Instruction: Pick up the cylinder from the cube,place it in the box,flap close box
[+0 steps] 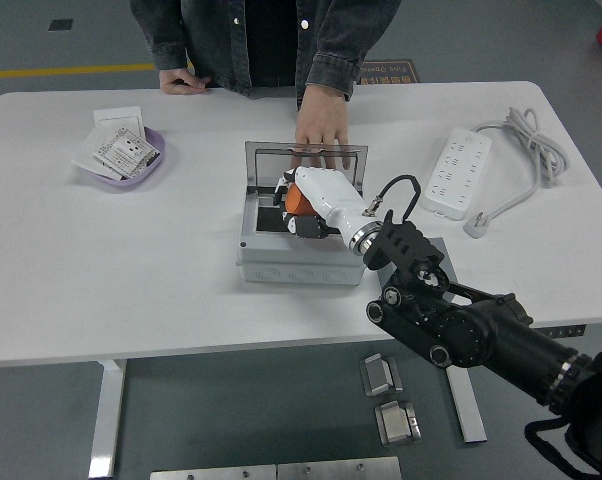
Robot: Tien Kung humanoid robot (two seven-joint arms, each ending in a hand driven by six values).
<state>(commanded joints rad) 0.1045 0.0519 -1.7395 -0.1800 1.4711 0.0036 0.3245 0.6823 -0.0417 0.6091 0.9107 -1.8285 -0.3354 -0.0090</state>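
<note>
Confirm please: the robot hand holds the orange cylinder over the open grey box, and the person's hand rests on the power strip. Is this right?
Not quite. The person's hand rests on the raised lid of the grey box, not on the power strip, which lies untouched further right. The head view shows it. The robot hand does hold the orange cylinder over the open box.
</note>
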